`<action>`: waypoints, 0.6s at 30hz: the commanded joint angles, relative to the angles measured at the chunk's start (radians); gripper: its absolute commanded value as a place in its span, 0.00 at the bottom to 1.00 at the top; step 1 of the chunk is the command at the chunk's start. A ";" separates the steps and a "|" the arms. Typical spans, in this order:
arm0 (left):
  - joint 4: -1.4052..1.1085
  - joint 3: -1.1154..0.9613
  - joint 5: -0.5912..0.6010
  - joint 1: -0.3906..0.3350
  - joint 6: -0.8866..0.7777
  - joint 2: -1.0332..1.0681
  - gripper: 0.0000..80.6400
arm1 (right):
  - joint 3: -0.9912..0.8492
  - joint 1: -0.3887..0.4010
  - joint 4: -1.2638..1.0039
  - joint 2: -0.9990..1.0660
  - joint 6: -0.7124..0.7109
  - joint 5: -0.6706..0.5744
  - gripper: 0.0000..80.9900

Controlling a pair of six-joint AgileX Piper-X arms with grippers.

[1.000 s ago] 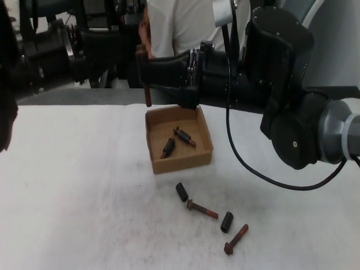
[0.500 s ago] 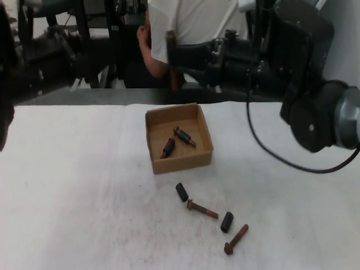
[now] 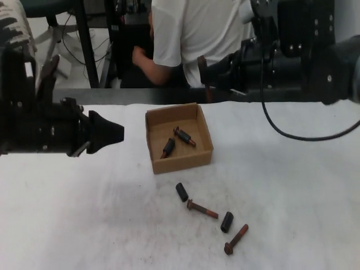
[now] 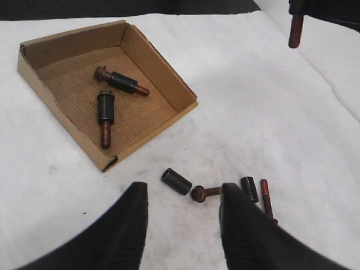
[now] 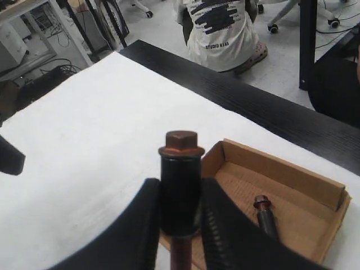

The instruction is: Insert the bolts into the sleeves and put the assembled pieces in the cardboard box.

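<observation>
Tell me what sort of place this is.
Probably a robotics lab or workshop: a white-covered work bench carries a shallow brown cardboard box, black robot arms hang above it, and castored office chairs and floor cables lie behind.

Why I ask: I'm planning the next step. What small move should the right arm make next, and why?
Probably bring the right gripper down over the opening of the cardboard box. It is shut on an assembled piece, bolt through sleeve, held up clear of the box, and two assembled pieces already lie inside.
</observation>
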 commanded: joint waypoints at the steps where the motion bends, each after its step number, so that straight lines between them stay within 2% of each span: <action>1: 0.008 -0.004 -0.008 -0.010 0.010 -0.033 0.48 | -0.027 0.003 0.041 0.030 -0.011 0.029 0.01; 10: 0.018 -0.004 -0.008 -0.012 0.007 -0.126 0.48 | -0.130 0.053 0.125 0.190 -0.023 0.063 0.01; 18: 0.133 -0.004 -0.023 -0.012 0.070 -0.147 0.48 | -0.335 0.104 0.370 0.346 -0.166 0.193 0.01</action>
